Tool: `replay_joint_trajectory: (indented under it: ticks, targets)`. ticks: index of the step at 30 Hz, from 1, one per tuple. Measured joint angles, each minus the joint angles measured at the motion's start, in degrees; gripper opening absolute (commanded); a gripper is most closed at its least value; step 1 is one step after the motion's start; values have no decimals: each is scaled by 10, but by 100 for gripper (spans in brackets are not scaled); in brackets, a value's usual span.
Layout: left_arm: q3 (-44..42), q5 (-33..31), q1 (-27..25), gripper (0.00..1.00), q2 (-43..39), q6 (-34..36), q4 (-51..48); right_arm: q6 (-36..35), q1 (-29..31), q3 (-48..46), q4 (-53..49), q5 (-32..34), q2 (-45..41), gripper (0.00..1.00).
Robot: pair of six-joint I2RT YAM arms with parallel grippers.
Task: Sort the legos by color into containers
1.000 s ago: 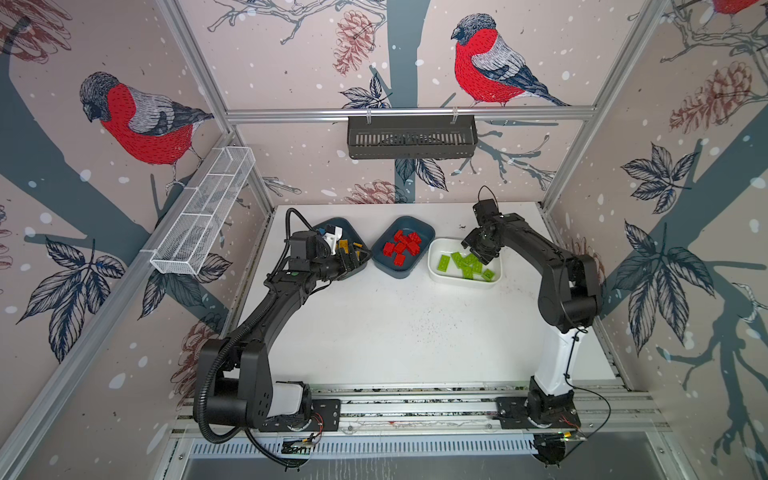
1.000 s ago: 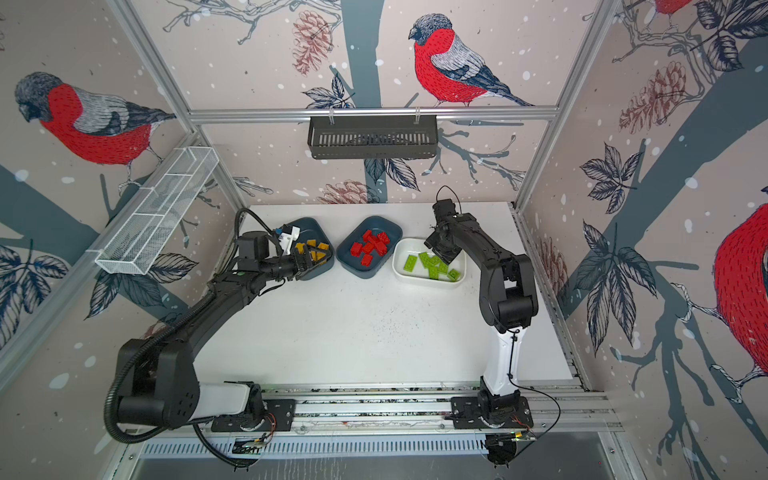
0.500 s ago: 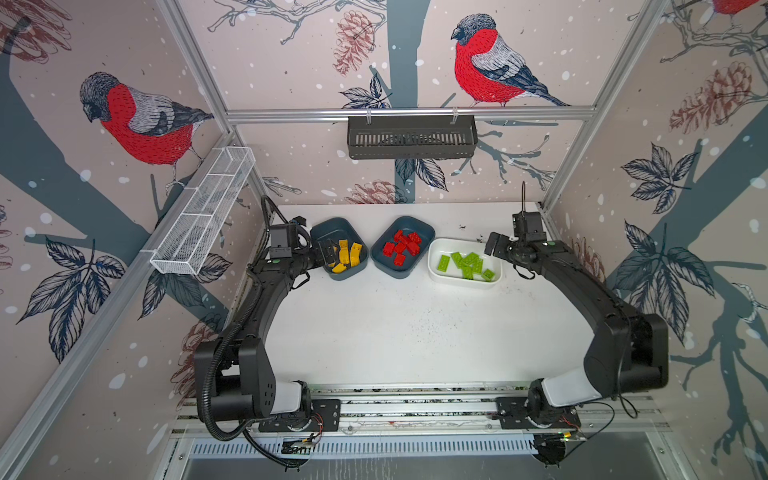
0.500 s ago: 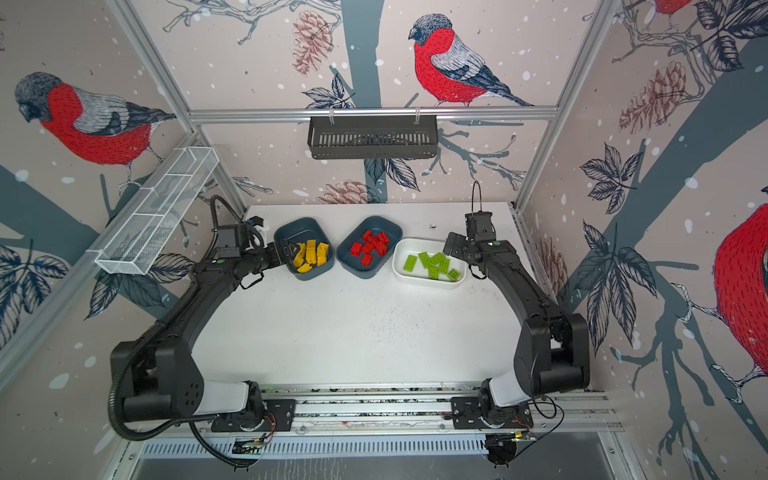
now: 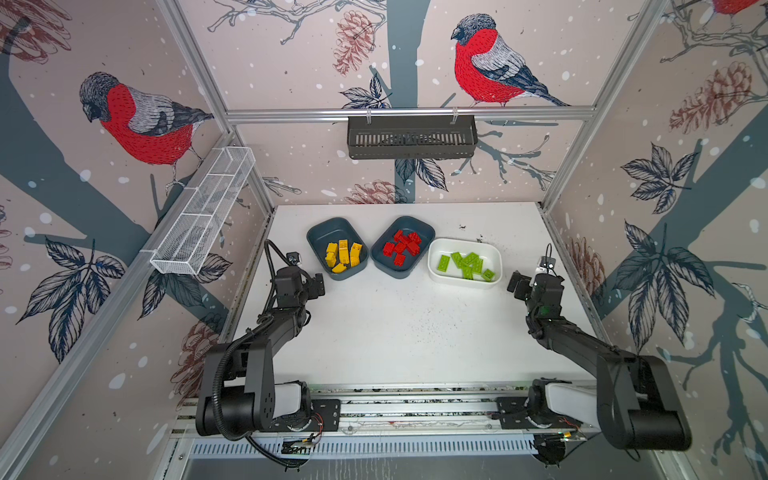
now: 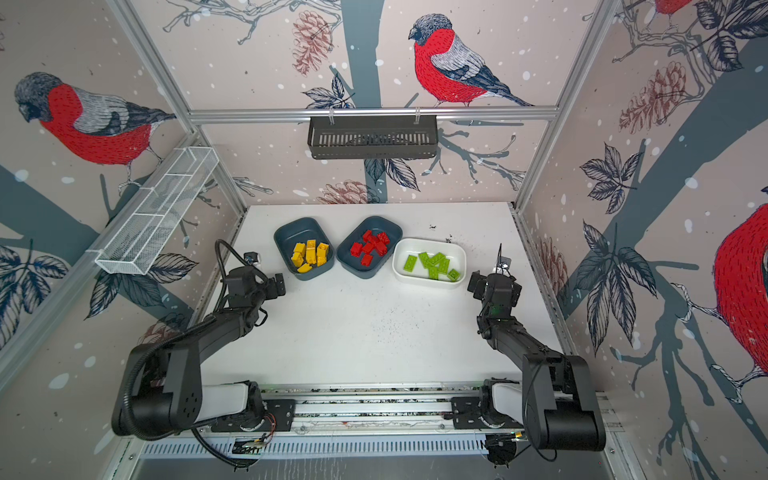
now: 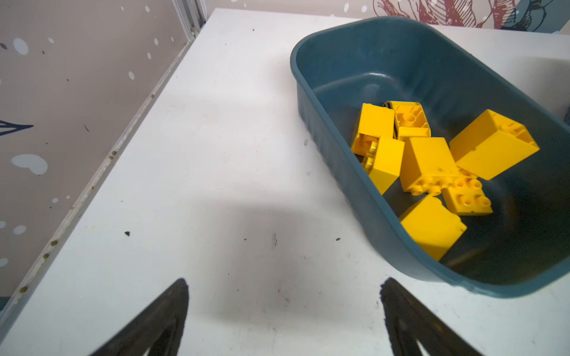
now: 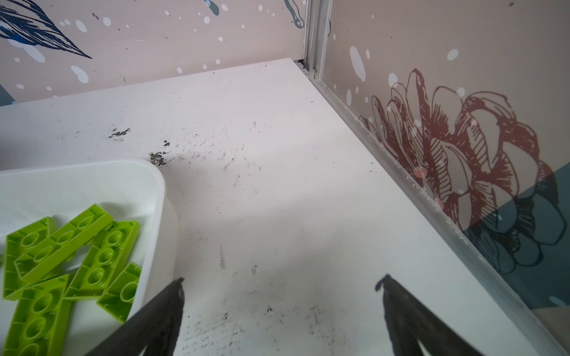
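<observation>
Now every brick in view lies inside one of three tubs, which stand in a row toward the back of the white worktop [image 5: 395,332]. The left teal tub [image 5: 328,235] holds the yellow legos [image 5: 343,257], bunched toward its near end. The left wrist view shows them tumbled, some on their sides and one with its studs up. The middle teal tub [image 5: 423,227] sits at an angle just beside it and holds the red legos [image 5: 401,248] in a loose heap. The white tub [image 5: 492,253] stands just to the right of that and holds the green legos [image 5: 467,266], flat plates lying partly across one another.

The left tool [image 5: 319,286] hovers over the worktop near the front left corner of the left teal tub, apart from it. Its jaws are spread wide, and the left wrist view shows bare worktop between the fingertips. The right tool [image 5: 514,284] hangs near the front right corner of the white tub, its jaws just as wide over bare worktop. In the right wrist view one finger overlaps that tub's corner, and I cannot tell whether it touches.

A black slotted basket [image 5: 411,137] hangs on the rear rail. A white wire-mesh rack [image 5: 208,208] runs along the left wall.
</observation>
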Motion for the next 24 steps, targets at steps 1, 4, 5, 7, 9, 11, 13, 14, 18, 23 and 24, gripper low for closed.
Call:
replay_joint_trajectory:
  ticks: [1, 4, 5, 7, 9, 11, 13, 14, 18, 23, 24]
  targets:
    - [-15, -1, 0, 97, 9, 1, 41, -10, -2, -12, 39, 1, 12, 100]
    - [-16, -1, 0, 97, 36, 13, 107, -34, -4, -27, 109, 2, 43, 99]
    - [-15, -1, 0, 97, 39, 15, 119, -40, -4, -31, 122, 2, 45, 99]
    - [-4, -2, 0, 97, 39, 19, 134, -49, -4, -43, 155, 0, 39, 99]
    - [8, -2, 0, 96, 33, 22, 138, -61, -4, -58, 182, -1, 28, 99]
    - [13, -1, 0, 96, 27, 27, 153, -63, -4, -69, 200, -7, 19, 99]
    - [16, 0, 0, 97, 27, 30, 160, -69, -4, -72, 213, -15, 17, 99]
    - [17, 3, 0, 97, 27, 30, 160, -76, -4, -73, 217, -19, 17, 99]
    - [19, 18, 0, 98, 28, 14, 174, -92, 8, -85, 239, -31, 15, 99]
    - [3, 34, 0, 98, 22, -6, 178, -107, 19, -92, 251, -38, 1, 99]
    - [-10, 40, 0, 98, 21, -14, 182, -110, 23, -94, 254, -39, 0, 99]
